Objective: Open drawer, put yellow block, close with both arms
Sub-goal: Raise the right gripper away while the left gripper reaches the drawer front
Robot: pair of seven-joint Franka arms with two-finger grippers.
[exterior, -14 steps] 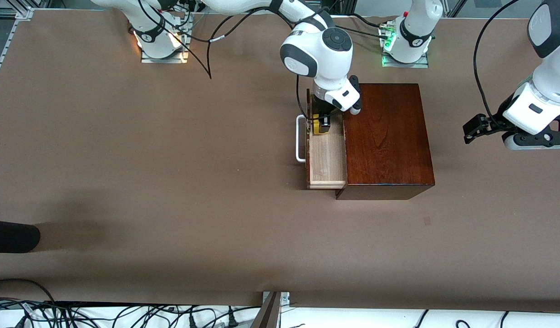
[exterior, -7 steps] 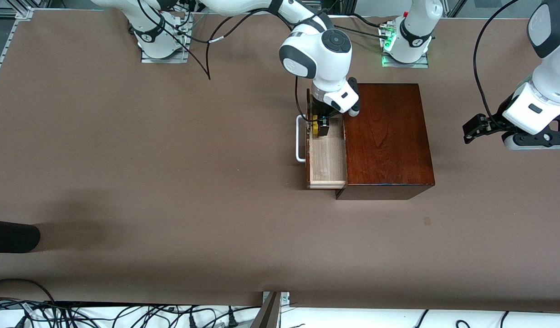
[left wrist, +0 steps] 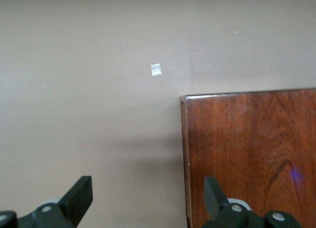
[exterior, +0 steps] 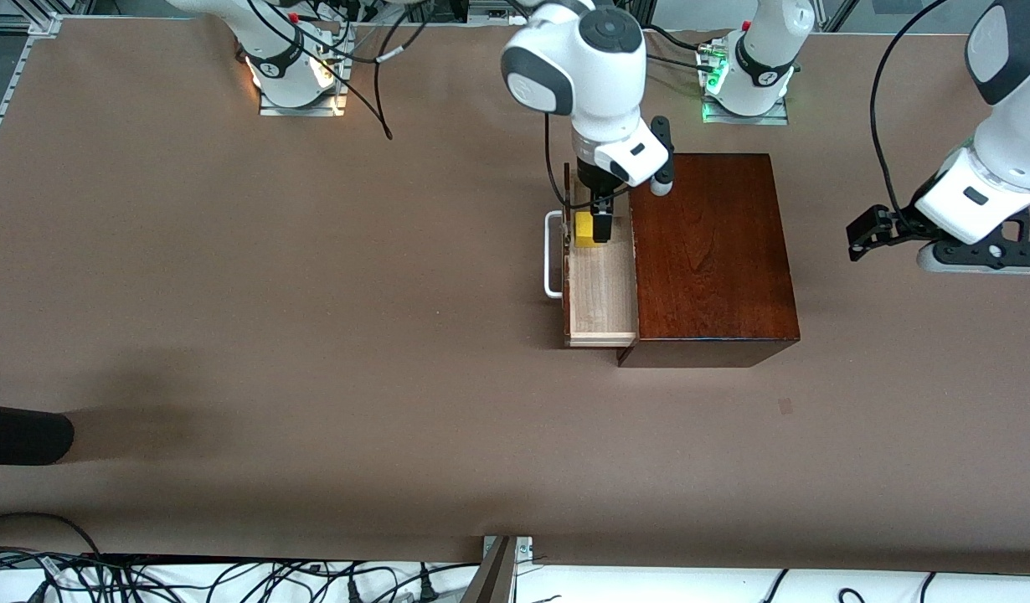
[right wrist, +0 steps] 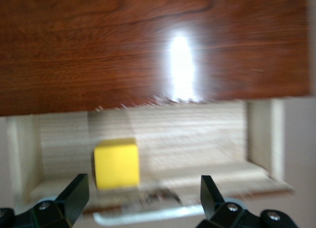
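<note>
The drawer (exterior: 600, 289) stands pulled out of the dark wooden box (exterior: 712, 251), with its white handle (exterior: 552, 255) toward the right arm's end. The yellow block (exterior: 586, 229) lies on the drawer floor at the end farther from the front camera. My right gripper (exterior: 599, 219) hangs open just above the block and does not touch it. The right wrist view shows the block (right wrist: 116, 164) on the pale floor (right wrist: 197, 134) between the spread fingers of that gripper (right wrist: 143, 194). My left gripper (exterior: 862, 234) is open and empty over the table at the box's edge (left wrist: 252, 154).
A dark rounded object (exterior: 21, 434) lies at the table's edge at the right arm's end. Cables run along the table's front edge (exterior: 230, 578). A small pale mark (left wrist: 156, 70) sits on the table near the box.
My right gripper has opened, let go of the yellow block in the drawer and risen. The left gripper has shifted slightly.
</note>
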